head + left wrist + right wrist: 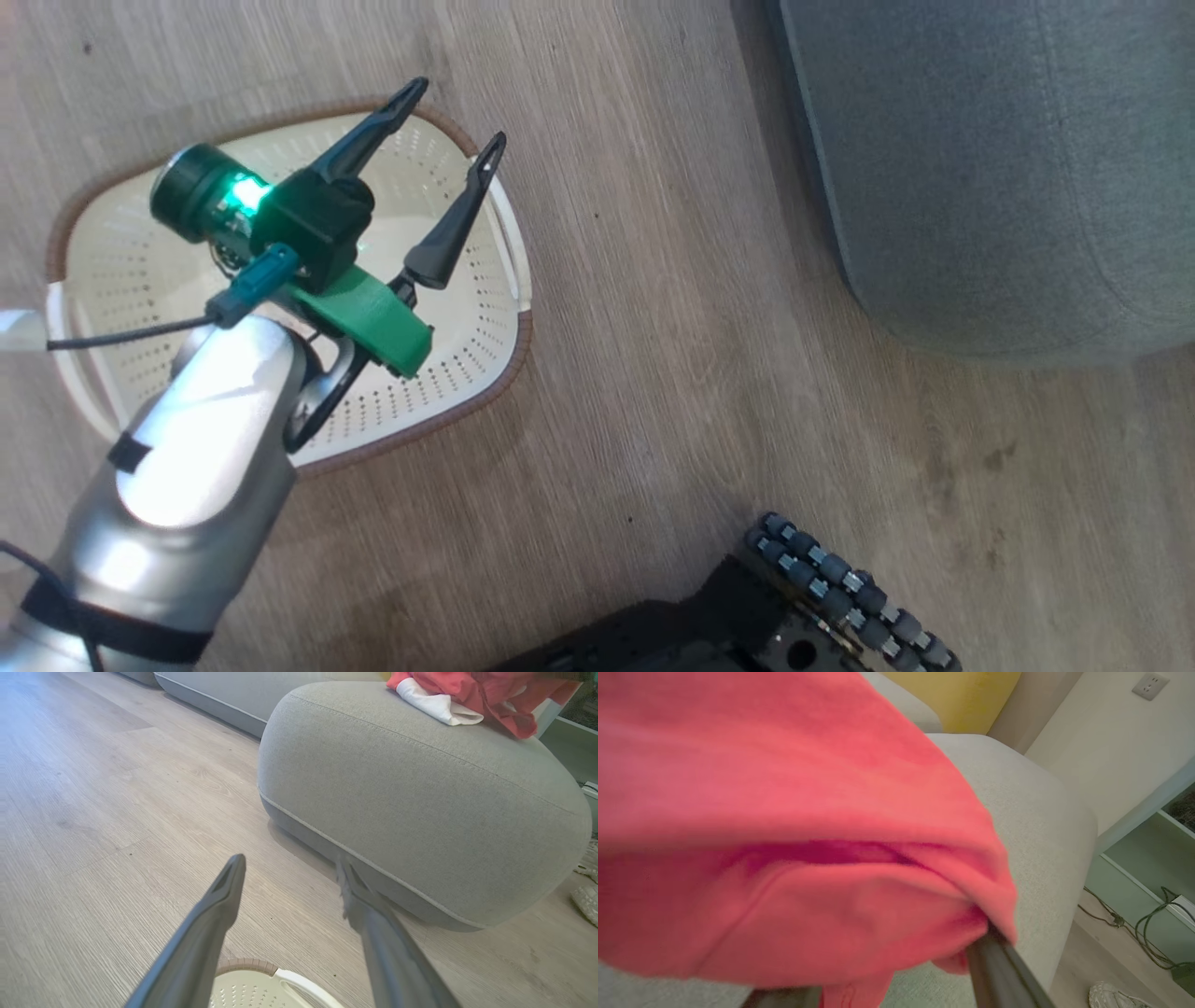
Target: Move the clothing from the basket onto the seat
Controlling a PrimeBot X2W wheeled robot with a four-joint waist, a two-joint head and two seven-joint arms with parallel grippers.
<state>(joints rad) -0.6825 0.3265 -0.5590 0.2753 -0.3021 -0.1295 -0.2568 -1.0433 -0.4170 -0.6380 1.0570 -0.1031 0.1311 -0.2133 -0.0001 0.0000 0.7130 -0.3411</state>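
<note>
Lying on top of the seat (420, 802): the clothing (472, 693), a crumpled red heap with one white panel, at the cushion's far end in the left wrist view (bunched up, so no long axis to speak of).

- Position against tool: in the right wrist view, red fabric drapes over the right gripper (896, 961), hiding the tips. One dark finger (999, 975) comes out from under its hem, with grey upholstery directly beneath and behind.
- Right gripper, state: open, so it does not pinch the cloth but merely sits under it.
- Left gripper (456, 113): spread wide and holding nothing, poised over the basket (509, 369), well apart from the seat.
- Basket: no red shows on the perforated floor and walls not covered by the arm. It stands on the wood-look floor (653, 280), with the seat off to its right in the head view.
- Nearer arm: the right, by a wide margin, since the garment lies on its own fingers.
- Judgement: the transfer looks all but finished. What is left probably comes down to letting the cloth go straight down onto the cushion and drawing the fingers out from under it without dragging it off the rounded edge.
- Views compared: the left wrist view gives the heap's place on the seat; the right wrist view gives the contact with the finger; the head view gives the basket's bare interior.
</note>
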